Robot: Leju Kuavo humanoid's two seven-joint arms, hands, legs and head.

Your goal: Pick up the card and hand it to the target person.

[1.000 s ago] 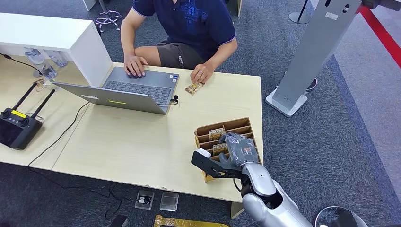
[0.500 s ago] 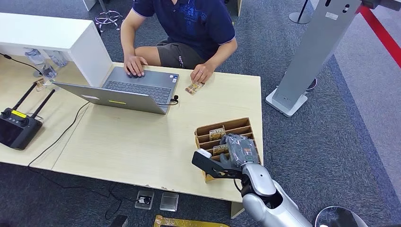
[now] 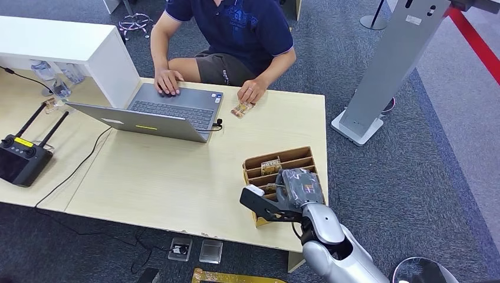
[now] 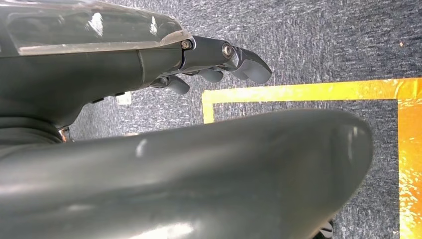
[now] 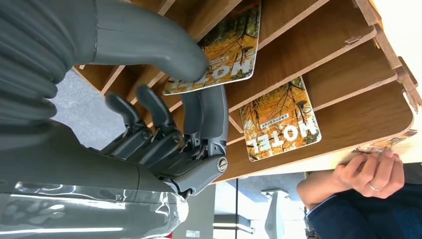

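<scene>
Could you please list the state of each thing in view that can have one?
Laptop: open, person's hand on its keyboard.
Card rack: upright on table, cards in its slots.
Near card: in its slot, pinched by right hand.
Far card: in its slot, untouched.
Table card: flat, by person's fingers.
Left hand: holding nothing, above floor.

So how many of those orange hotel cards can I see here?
3. One stands in a far slot of the wooden holder, the far card. The near card is between the right robot hand's thumb and fingers. The desk card lies by the person's hand. More may be hidden.
</scene>
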